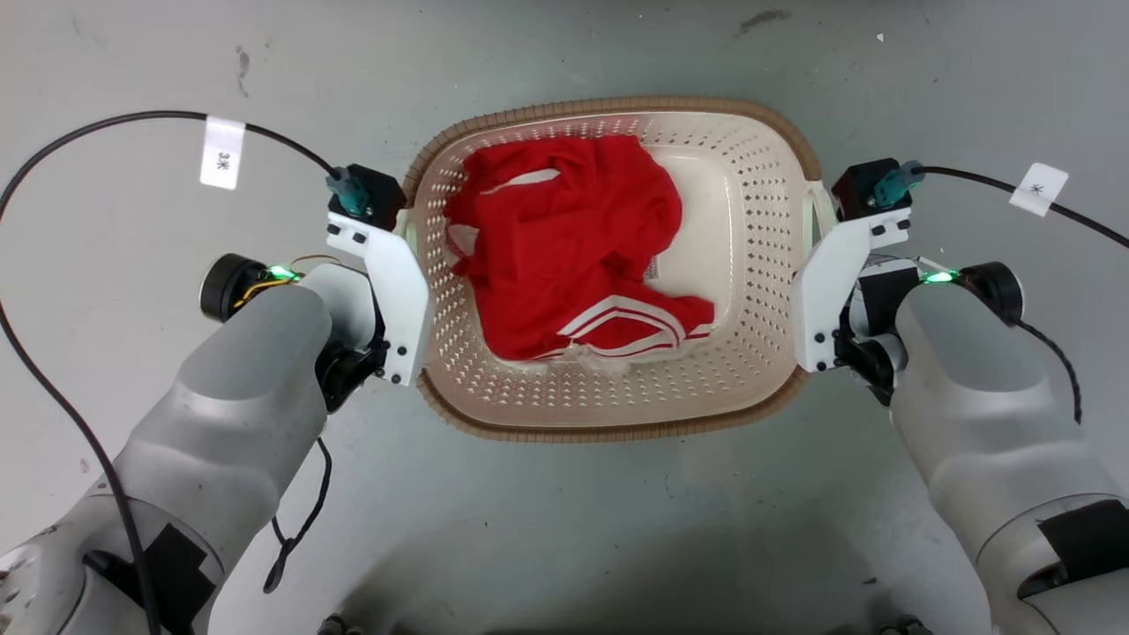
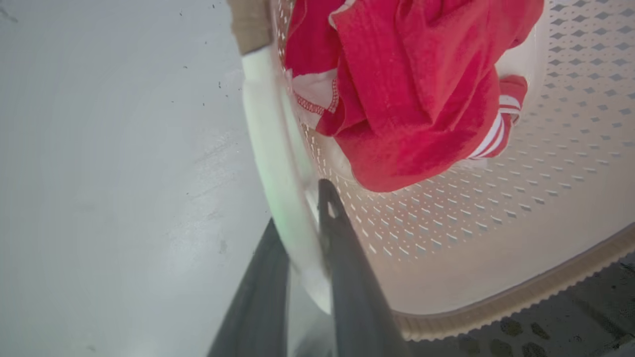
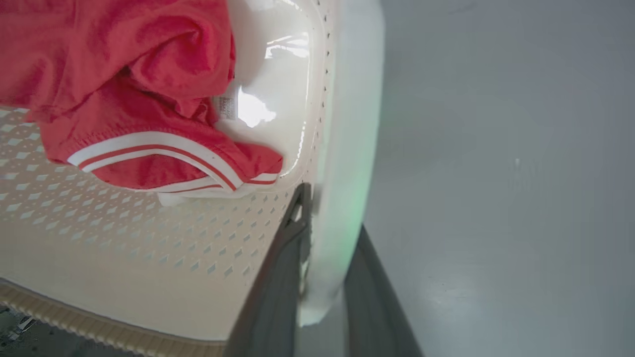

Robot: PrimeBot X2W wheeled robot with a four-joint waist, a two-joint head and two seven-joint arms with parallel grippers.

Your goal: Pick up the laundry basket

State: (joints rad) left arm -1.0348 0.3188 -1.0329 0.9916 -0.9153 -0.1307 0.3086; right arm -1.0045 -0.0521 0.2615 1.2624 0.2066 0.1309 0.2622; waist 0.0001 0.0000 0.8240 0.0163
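Observation:
The laundry basket (image 1: 617, 432) sits on the grey floor between my two arms, cream, perforated, with a brown rim. A red garment with white stripes (image 1: 573, 247) lies inside it. My left gripper (image 2: 297, 208) has one dark finger on each side of the basket's white left handle (image 2: 278, 163) and is shut on it. My right gripper (image 3: 333, 210) clamps the white right handle (image 3: 347, 148) the same way. In the head view the white wrist brackets (image 1: 392, 282) hide both sets of fingers at the basket's sides.
Black cables with white tags (image 1: 220, 152) (image 1: 1038, 188) arc over the floor from each wrist. Bare grey floor (image 1: 573, 529) surrounds the basket on all sides.

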